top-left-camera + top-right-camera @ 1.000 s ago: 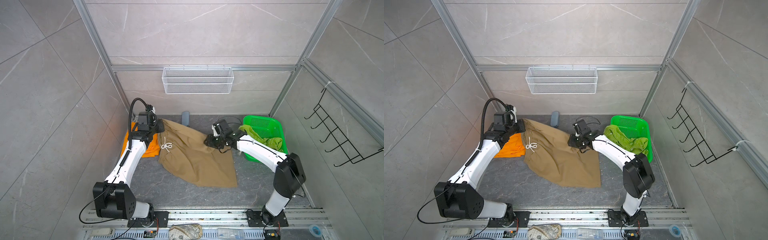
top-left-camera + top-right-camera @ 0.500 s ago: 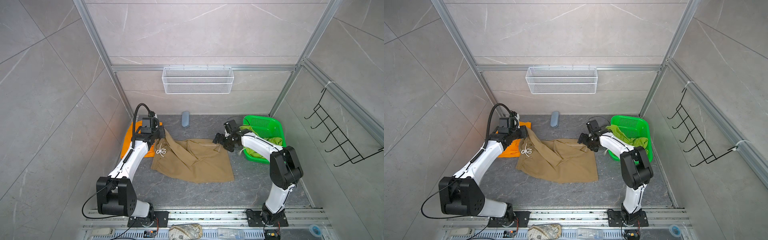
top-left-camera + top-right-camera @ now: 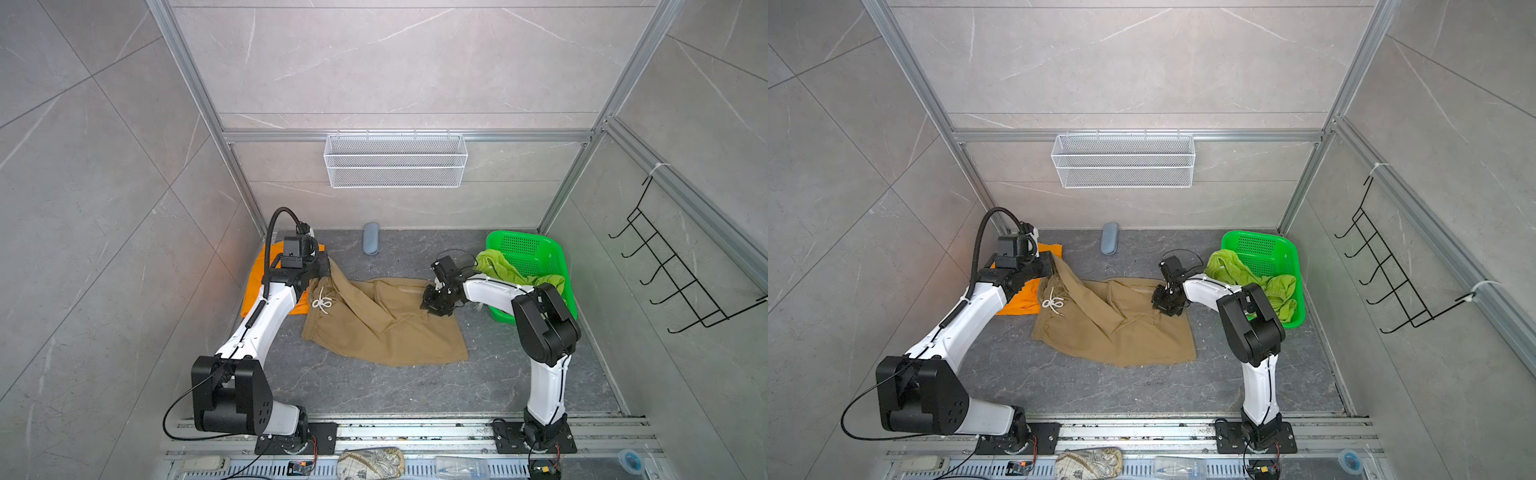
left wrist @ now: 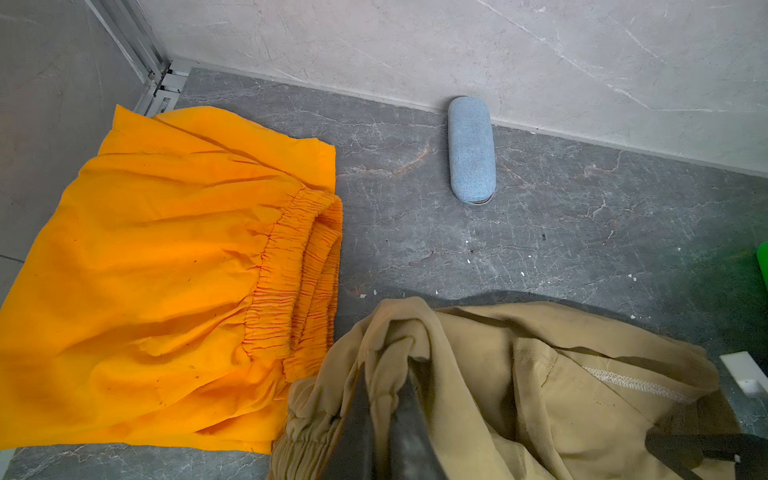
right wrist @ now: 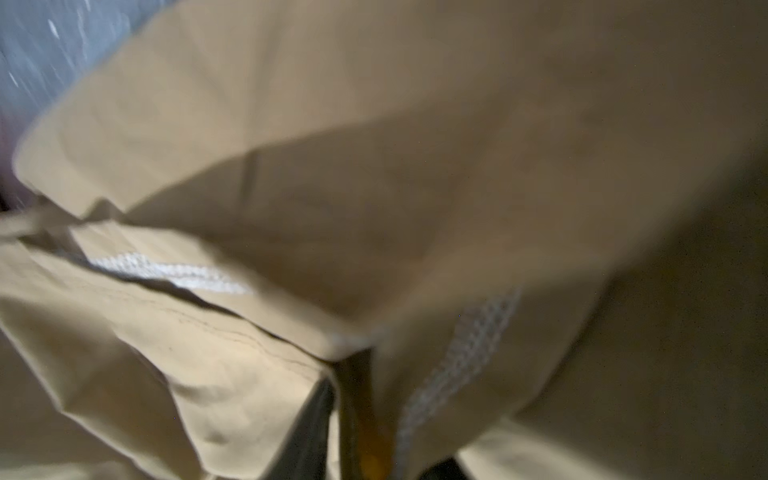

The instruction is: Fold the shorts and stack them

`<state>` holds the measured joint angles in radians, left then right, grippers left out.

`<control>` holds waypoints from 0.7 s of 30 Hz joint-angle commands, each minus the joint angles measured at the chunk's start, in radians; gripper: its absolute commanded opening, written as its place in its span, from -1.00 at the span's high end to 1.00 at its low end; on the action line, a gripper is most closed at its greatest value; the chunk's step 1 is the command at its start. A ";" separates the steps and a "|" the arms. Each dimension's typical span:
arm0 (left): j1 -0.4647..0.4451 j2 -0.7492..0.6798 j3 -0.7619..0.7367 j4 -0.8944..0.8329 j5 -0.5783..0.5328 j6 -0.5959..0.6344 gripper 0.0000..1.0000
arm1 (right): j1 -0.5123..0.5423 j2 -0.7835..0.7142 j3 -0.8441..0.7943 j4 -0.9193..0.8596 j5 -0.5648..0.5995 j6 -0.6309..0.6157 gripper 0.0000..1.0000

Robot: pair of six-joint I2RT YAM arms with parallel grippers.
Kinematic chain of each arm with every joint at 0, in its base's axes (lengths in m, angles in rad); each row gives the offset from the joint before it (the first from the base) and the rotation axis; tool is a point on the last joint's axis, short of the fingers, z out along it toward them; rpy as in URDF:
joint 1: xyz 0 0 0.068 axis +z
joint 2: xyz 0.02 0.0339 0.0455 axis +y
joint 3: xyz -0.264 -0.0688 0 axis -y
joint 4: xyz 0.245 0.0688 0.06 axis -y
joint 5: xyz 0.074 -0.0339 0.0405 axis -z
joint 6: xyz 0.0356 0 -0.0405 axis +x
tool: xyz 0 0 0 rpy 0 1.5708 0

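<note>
The khaki shorts lie crumpled mid-floor, with the white drawstring showing. My left gripper is shut on their waistband and holds it up beside the orange shorts, which lie flat in the back left corner. My right gripper is closing on a khaki hem at the cloth's right side. The lime green shorts hang over the rim of the green basket.
A blue-grey glasses case lies against the back wall. A white wire basket hangs on that wall. A black hook rack is on the right wall. Aluminium posts stand in both back corners.
My right gripper let go of the khaki shorts, swung toward the basket, then came down on the cloth's right side and began to close. The khaki cloth bunched toward the left gripper.
</note>
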<state>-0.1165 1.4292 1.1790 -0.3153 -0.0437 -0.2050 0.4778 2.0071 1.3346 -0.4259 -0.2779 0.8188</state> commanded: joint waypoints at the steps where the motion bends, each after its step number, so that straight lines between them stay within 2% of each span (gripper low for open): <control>1: 0.024 -0.050 0.012 0.039 -0.002 -0.008 1.00 | -0.032 -0.034 0.067 -0.025 0.011 -0.010 1.00; 5: 0.111 -0.044 0.036 0.018 0.063 -0.082 1.00 | -0.129 -0.187 0.038 -0.036 0.059 -0.041 1.00; 7: 0.148 -0.045 0.030 0.025 0.091 -0.122 1.00 | -0.183 -0.261 0.000 -0.072 0.123 -0.087 1.00; 10: 0.161 -0.050 0.007 0.056 0.122 -0.153 1.00 | -0.221 -0.296 -0.056 -0.153 0.210 -0.150 1.00; 12: 0.161 -0.049 -0.010 0.076 0.137 -0.174 1.00 | -0.225 -0.284 -0.109 -0.170 0.212 -0.162 0.94; 15: 0.160 -0.040 -0.032 0.096 0.165 -0.200 1.00 | -0.225 -0.273 -0.197 -0.133 0.170 -0.150 0.67; 18: 0.161 -0.039 -0.047 0.104 0.188 -0.208 1.00 | -0.225 -0.292 -0.209 -0.120 0.149 -0.146 0.39; 20: 0.161 -0.043 -0.056 0.104 0.199 -0.205 1.00 | -0.225 -0.309 -0.177 -0.133 0.147 -0.149 0.09; 21: 0.160 -0.046 -0.059 0.099 0.202 -0.198 1.00 | -0.225 -0.315 -0.148 -0.148 0.146 -0.152 -0.12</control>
<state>0.0391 1.4208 1.1172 -0.2607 0.1246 -0.3897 0.2546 1.7260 1.1271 -0.5423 -0.1329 0.6800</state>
